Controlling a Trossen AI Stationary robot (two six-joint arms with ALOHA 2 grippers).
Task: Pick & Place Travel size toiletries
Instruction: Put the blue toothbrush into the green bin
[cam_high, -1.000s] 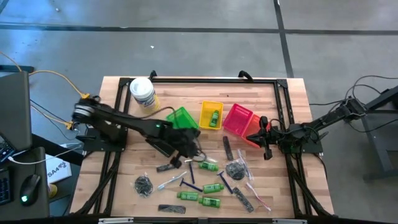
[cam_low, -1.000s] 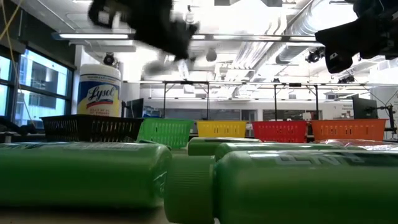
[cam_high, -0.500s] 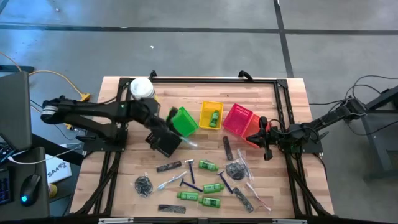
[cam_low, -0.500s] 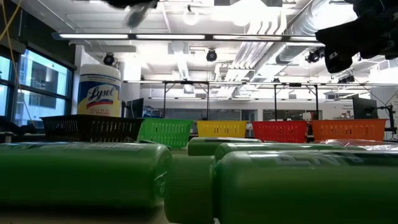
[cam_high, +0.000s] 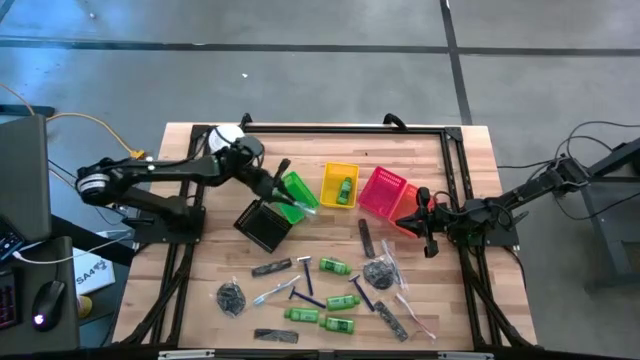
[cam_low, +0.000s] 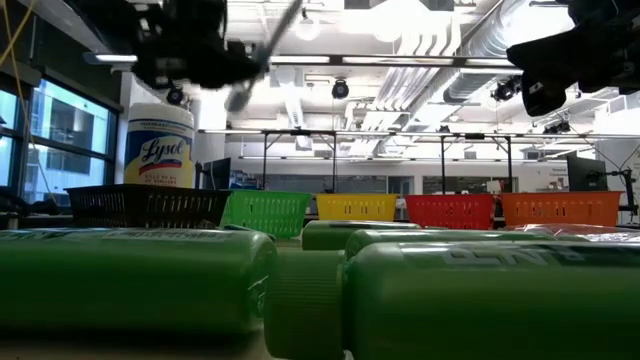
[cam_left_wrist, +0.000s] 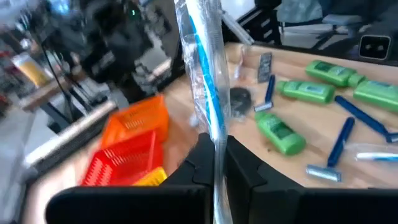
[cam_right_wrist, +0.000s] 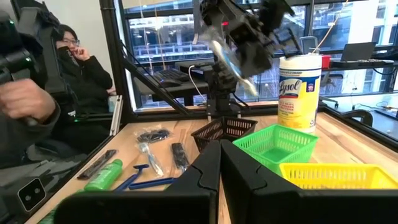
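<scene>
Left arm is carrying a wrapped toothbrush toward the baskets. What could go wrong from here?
1. The left gripper pinches only the lower end of the toothbrush; its long free end might swing or slip out of the slick wrapper.
2. The black basket and green basket sit close together below the gripper, so a release could land in the wrong one or on a rim.
3. The tub stands near the left arm; a swing may knock it.

Grey concrete floor (cam_high: 330, 70) crossed by dark seam lines, wood-plank table (cam_high: 470, 170), large paned windows (cam_right_wrist: 168, 37) behind, white ceiling with strip lights (cam_low: 330, 60) and exposed ducts (cam_low: 470, 50), seated person (cam_right_wrist: 78, 68) at the side
</scene>
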